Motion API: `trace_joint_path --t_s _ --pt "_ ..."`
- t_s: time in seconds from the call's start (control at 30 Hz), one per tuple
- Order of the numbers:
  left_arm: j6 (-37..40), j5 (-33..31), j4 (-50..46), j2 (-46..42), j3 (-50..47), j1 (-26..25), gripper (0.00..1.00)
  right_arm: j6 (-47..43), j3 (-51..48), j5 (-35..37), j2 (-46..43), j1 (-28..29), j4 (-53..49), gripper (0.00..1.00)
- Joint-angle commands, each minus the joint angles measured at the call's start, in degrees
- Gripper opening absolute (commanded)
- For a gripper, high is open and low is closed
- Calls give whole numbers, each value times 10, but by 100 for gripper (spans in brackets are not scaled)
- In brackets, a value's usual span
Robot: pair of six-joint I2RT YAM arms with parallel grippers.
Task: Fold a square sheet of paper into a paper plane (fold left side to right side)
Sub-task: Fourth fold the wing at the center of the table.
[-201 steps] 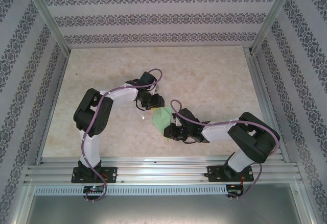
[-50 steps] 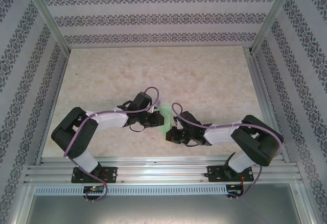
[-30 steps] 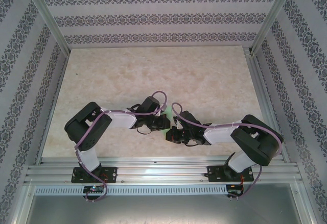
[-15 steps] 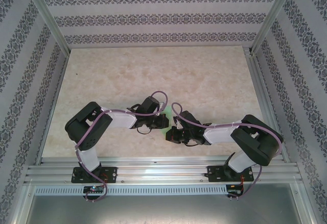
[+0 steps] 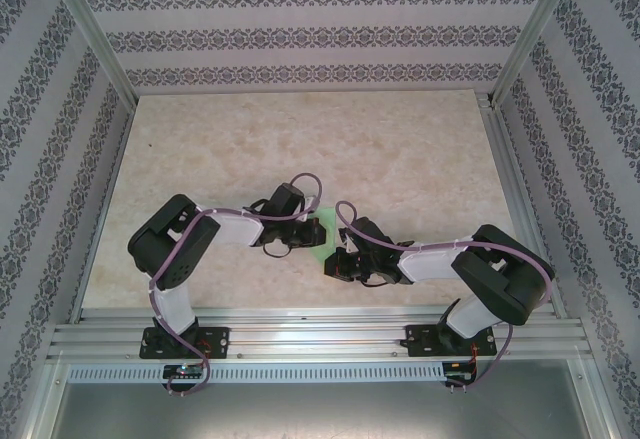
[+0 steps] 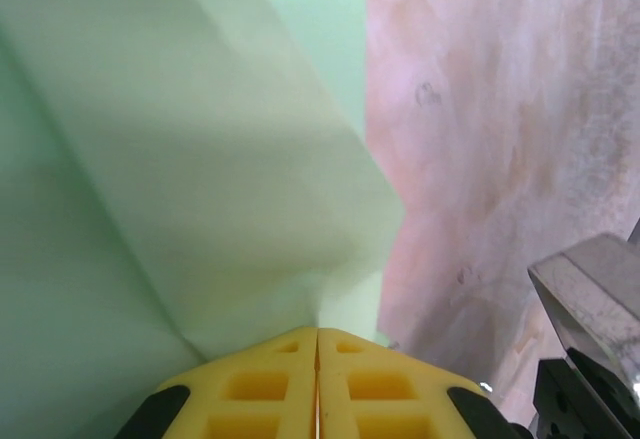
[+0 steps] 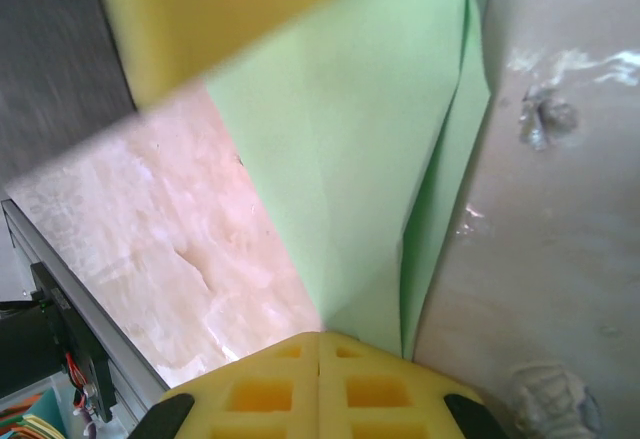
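Observation:
The mint-green sheet of paper (image 5: 323, 234) lies creased between my two grippers near the table's middle front. My left gripper (image 5: 308, 237) comes at it from the left. In the left wrist view its yellow jaws (image 6: 318, 331) are shut, and a raised fold of the paper (image 6: 200, 159) runs down into their seam. My right gripper (image 5: 333, 258) sits at the sheet's near right end, jaws (image 7: 320, 335) shut. The paper's pointed tip (image 7: 350, 159) meets their seam, with a second layer showing behind on the right. The left gripper's yellow finger (image 7: 220, 19) shows, blurred, at the top of the right wrist view.
The marble-patterned tabletop (image 5: 400, 149) stretches behind and to both sides of the arms. Patterned walls (image 5: 300, 39) enclose it. An aluminium rail (image 5: 320, 339) carries both arm bases along the near edge.
My left gripper has drawn back a little to the left, so more of the green sheet shows than half a second ago. The right arm has stayed put.

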Motion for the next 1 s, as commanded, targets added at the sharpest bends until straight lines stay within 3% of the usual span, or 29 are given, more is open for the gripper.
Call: trace_joint_path --t_s 0.0,0.63,0.83,0.97 --pt "42 -84 -24 23 15 47 9 -5 -24 24 32 3 -121 6" --pt "100 -79 -109 85 146 153 10 -2 -20 20 41 8 -116 6" --pt "131 -80 -149 37 155 172 11 -4 -19 19 40 8 -111 7" --pt "124 -52 -135 -34 104 169 11 -5 -15 20 41 8 -109 7"
